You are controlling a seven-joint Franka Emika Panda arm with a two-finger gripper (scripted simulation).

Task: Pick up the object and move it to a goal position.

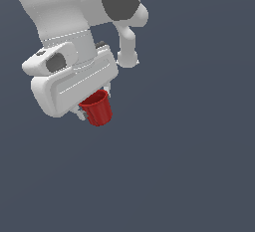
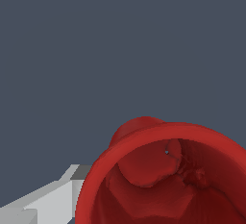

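The object, a small red tapered cup (image 1: 98, 108), sits between the fingers of my white gripper (image 1: 94, 105) in the exterior view, tilted, with its rim tucked up against the gripper body. The gripper is shut on it and both hang against a plain dark blue-grey background. In the wrist view the cup (image 2: 168, 175) fills the near corner, its ridged rim and hollow inside facing the camera. One white finger (image 2: 48, 199) shows beside it; the other finger is hidden by the cup.
The white arm links (image 1: 74, 7) and a grey joint fill the upper part of the exterior view's left. Everything else in both views is a uniform dark blue-grey with no other objects or edges visible.
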